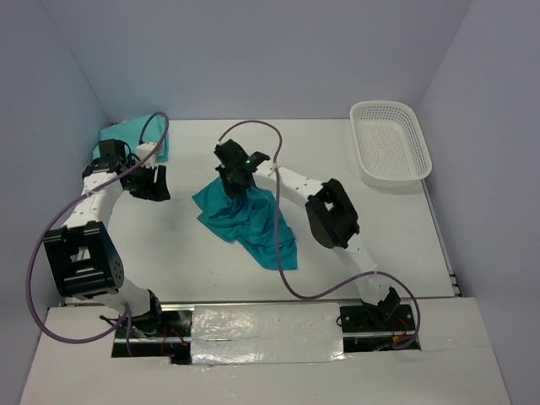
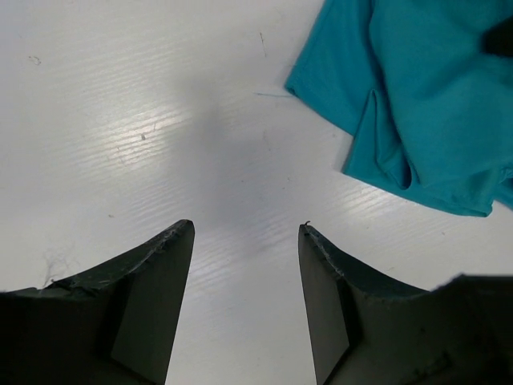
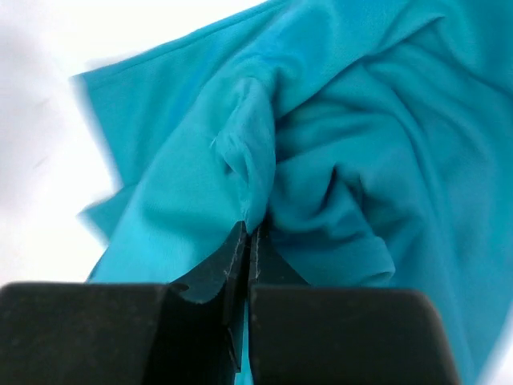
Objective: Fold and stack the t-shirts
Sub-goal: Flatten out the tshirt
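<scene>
Right gripper (image 3: 247,241) up close: fingers clamped tight together with a thin ridge of the shirt (image 3: 361,144) pinched at the tips, and it looks like barely a sliver of cloth. That shirt sits crumpled in the middle of the table (image 1: 371,245), a bit left of centre and nowhere near flat. Left gripper (image 2: 246,233) hangs spread wide over bare table just left of it, holding nothing. A second shirt (image 1: 139,131) is folded flat in the far left corner, with the basket (image 1: 388,103) far right. My worry is that with such a shallow bite the cloth could slide out on a lift. It may also have caught a mid-panel wrinkle rather than a hem, so pulling would just drag the heap and twist it worse.
</scene>
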Controlling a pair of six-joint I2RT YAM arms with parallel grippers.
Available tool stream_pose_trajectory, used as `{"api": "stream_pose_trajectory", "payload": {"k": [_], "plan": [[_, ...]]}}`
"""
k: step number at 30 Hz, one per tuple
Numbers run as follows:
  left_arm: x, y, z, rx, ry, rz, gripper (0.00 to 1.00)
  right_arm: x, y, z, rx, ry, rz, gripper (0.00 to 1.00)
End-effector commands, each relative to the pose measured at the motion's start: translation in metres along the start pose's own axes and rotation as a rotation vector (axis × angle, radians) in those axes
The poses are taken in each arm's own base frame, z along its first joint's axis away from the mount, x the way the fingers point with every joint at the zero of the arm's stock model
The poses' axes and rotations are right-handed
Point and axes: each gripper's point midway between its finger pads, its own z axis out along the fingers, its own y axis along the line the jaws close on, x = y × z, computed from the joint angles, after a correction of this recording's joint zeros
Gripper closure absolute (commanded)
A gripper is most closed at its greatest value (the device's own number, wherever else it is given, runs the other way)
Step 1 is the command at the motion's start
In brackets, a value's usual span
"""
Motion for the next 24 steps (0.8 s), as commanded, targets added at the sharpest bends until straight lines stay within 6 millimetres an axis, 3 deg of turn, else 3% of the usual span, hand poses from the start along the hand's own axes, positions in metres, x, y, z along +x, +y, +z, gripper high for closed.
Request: {"api": "stream_pose_trajectory", "payload": {"k": [1, 2, 3, 4, 5, 6, 8, 9, 10, 11, 12, 13, 14, 15, 17, 18, 19, 20, 21, 22, 23, 24], "plan": [[-0.017, 0.0, -0.012, 0.0, -0.035, 0.092, 0.33, -0.087, 0.012, -0.13, -0.088, -0.269, 0.004, 1.0], [-0.024, 0.0, -0.014, -0.001, -0.047, 0.106, 0.33, -0.086, -0.005, -0.136, -0.089, -0.268, 0.04, 1.0], [-0.025, 0.0, -0.01, 0.009, -0.041, 0.107, 0.34, -0.091, -0.004, -0.162, -0.162, -0.287, 0.066, 1.0], [-0.036, -0.007, -0.009, 0.022, -0.054, 0.133, 0.34, -0.091, -0.011, -0.168, -0.19, -0.282, 0.128, 1.0], [-0.042, -0.009, -0.007, 0.024, -0.06, 0.148, 0.34, -0.084, -0.027, -0.165, -0.196, -0.259, 0.171, 1.0], [-0.047, -0.015, -0.004, 0.033, -0.061, 0.171, 0.34, -0.092, -0.056, -0.17, -0.186, -0.274, 0.224, 1.0], [-0.063, -0.036, 0.005, 0.061, -0.069, 0.249, 0.33, -0.1, -0.08, -0.171, -0.183, -0.277, 0.241, 1.0], [-0.067, -0.043, 0.011, 0.077, -0.068, 0.268, 0.33, -0.105, -0.111, -0.159, -0.139, -0.27, 0.269, 0.97], [-0.079, -0.06, 0.014, 0.114, -0.089, 0.307, 0.33, -0.127, -0.122, -0.167, -0.138, -0.316, 0.248, 0.64], [-0.083, -0.068, 0.017, 0.137, -0.094, 0.315, 0.33, -0.122, -0.147, -0.144, -0.098, -0.271, 0.281, 0.46], [-0.088, -0.079, 0.026, 0.167, -0.089, 0.335, 0.33, -0.141, -0.181, -0.15, -0.057, -0.32, 0.317, 0.39], [-0.088, -0.091, 0.033, 0.193, -0.076, 0.354, 0.32, -0.141, -0.202, -0.145, -0.017, -0.311, 0.366, 0.19], [-0.086, -0.1, 0.039, 0.214, -0.059, 0.372, 0.31, -0.134, -0.227, -0.126, 0.016, -0.278, 0.408, 0.05], [-0.081, -0.117, 0.053, 0.252, -0.026, 0.407, 0.3, -0.133, -0.247, -0.126, 0.04, -0.272, 0.438, 0.0], [-0.073, -0.125, 0.068, 0.257, 0.02, 0.434, 0.29, -0.135, -0.256, -0.14, 0.08, -0.265, 0.446, 0.0], [-0.067, -0.128, 0.081, 0.267, 0.05, 0.43, 0.29, -0.12, -0.252, -0.136, 0.096, -0.228, 0.446, 0.0], [-0.065, -0.127, 0.087, 0.266, 0.065, 0.402, 0.29, -0.119, -0.246, -0.138, 0.094, -0.243, 0.424, 0.0], [-0.063, -0.125, 0.09, 0.264, 0.082, 0.378, 0.32, -0.126, -0.237, -0.167, 0.116, -0.3, 0.389, 0.0], [-0.066, -0.111, 0.092, 0.246, 0.082, 0.331, 0.33, -0.119, -0.228, -0.171, 0.134, -0.306, 0.361, 0.0], [-0.068, -0.104, 0.089, 0.251, 0.073, 0.259, 0.36, -0.096, -0.201, -0.155, 0.128, -0.264, 0.304, 0.0], [-0.079, -0.085, 0.077, 0.277, 0.012, 0.177, 0.36, -0.097, -0.183, -0.173, 0.136, -0.298, 0.234, 0.0], [-0.083, -0.073, 0.069, 0.277, -0.018, 0.122, 0.37, -0.079, -0.165, -0.165, 0.123, -0.261, 0.183, 0.0]]}}
